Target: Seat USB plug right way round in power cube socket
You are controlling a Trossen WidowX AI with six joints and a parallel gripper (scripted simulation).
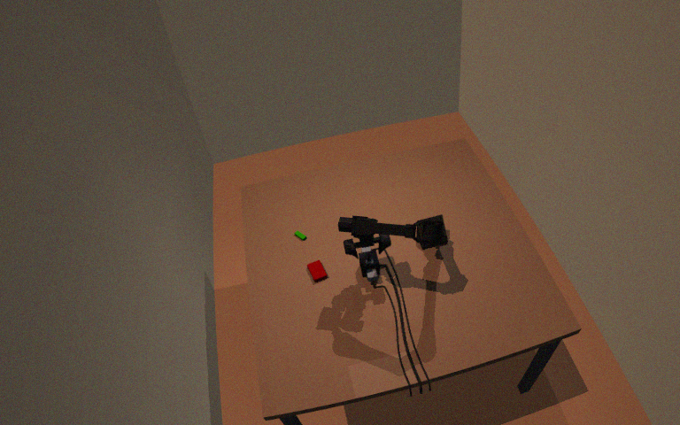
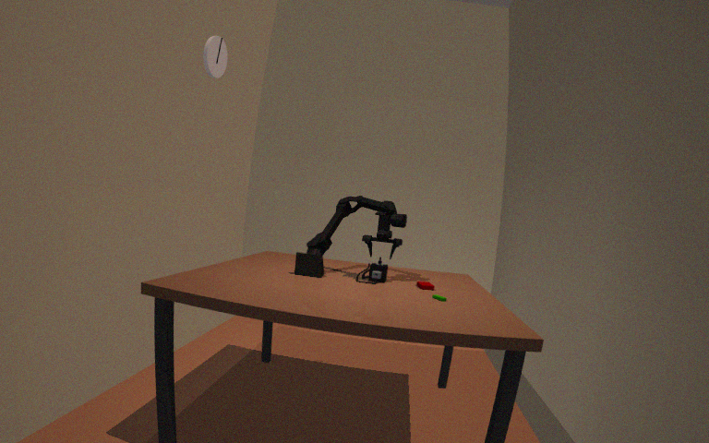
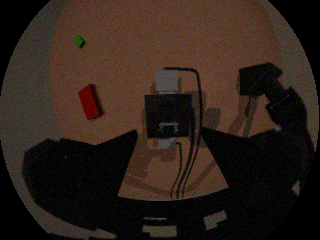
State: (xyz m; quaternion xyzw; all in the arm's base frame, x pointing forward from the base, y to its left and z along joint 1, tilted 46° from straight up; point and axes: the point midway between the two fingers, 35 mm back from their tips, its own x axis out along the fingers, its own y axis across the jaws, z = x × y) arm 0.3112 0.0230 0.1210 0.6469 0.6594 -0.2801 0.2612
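The black power cube [image 1: 369, 266] [image 2: 377, 269] [image 3: 167, 110] sits mid-table with cables running off it. A thin dark USB plug [image 2: 380, 259] sticks up from its top socket; in the wrist view it shows as a pale patch [image 3: 168, 127] on the cube's top. My gripper [image 1: 367, 245] [image 2: 380, 254] [image 3: 170, 132] is open wide and empty. It points straight down right above the cube, fingers either side of the plug's line and a little above it.
A red block [image 1: 316, 270] [image 2: 426, 285] [image 3: 90, 102] and a small green block [image 1: 300, 235] [image 2: 438, 297] [image 3: 79, 42] lie beside the cube. Black cables [image 1: 403, 325] [image 3: 183, 167] run to the table's front edge. The arm base [image 1: 431, 232] [image 2: 308, 263] stands nearby.
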